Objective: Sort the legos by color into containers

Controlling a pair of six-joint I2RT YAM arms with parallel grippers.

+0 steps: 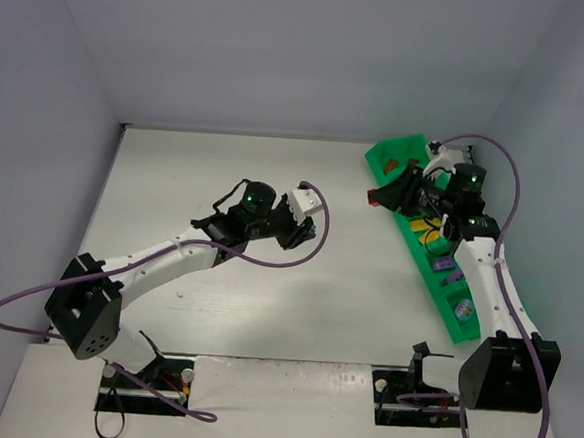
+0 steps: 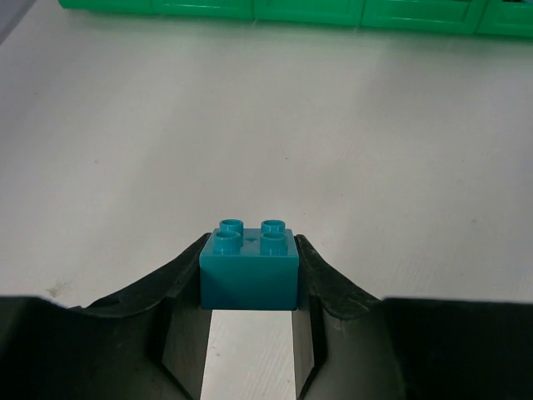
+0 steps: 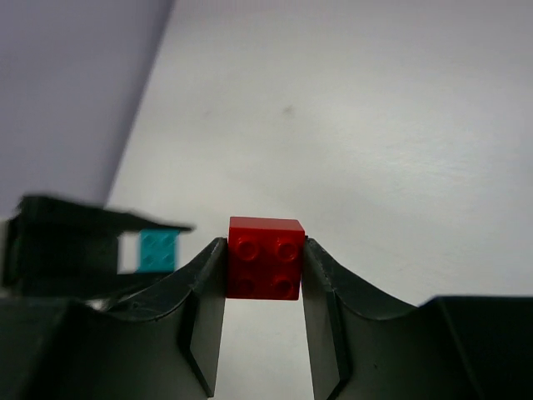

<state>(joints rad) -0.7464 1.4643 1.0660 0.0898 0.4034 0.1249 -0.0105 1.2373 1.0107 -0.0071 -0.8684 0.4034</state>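
Possibly about to go wrong over the counter (image 1: 266, 307): dropping short of the green tray (image 1: 402, 152), or into the wrong part of it, from letting go early or off-aim. Clamped tight in the left tool (image 2: 250, 279), by both sides, studs up, 1 teal brick (image 2: 249, 260), well apart from the tray. Gripped likewise in the right tool (image 3: 265, 277), 1 red brick (image 3: 266, 257), just beside the tray's far end.

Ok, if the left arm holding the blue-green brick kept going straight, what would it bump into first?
Probably the green tray. Ahead of the left gripper and its teal brick lies only bare table, then the tray's side wall. Height is hard to judge.
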